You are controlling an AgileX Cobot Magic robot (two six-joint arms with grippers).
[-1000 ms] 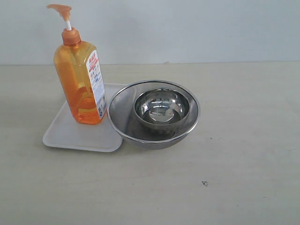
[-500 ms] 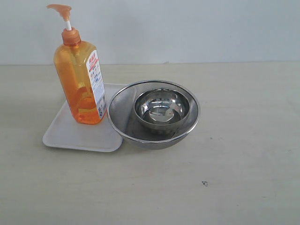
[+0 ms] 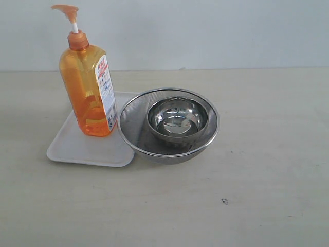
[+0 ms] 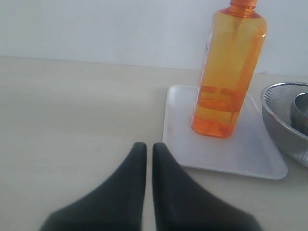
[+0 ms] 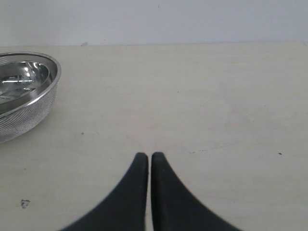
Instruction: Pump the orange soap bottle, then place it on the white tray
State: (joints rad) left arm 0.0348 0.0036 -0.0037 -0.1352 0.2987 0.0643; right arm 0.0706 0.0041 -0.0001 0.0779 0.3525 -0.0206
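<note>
The orange soap bottle [image 3: 88, 85] stands upright on the white tray [image 3: 77, 146] at the left of the exterior view, its orange pump head [image 3: 66, 10] raised on a white stem. The left wrist view shows the same bottle [image 4: 228, 72] on the tray [image 4: 240, 154], well beyond my left gripper [image 4: 146, 147], which is shut with nothing in it. My right gripper [image 5: 146, 156] is shut and empty over bare table. Neither gripper appears in the exterior view.
A round steel mesh strainer [image 3: 134, 123] holding a steel bowl [image 3: 177, 119] sits against the tray's right edge. The strainer's rim [image 5: 41, 91] shows off to one side in the right wrist view. A small dark mark [image 3: 224, 201] lies on the table.
</note>
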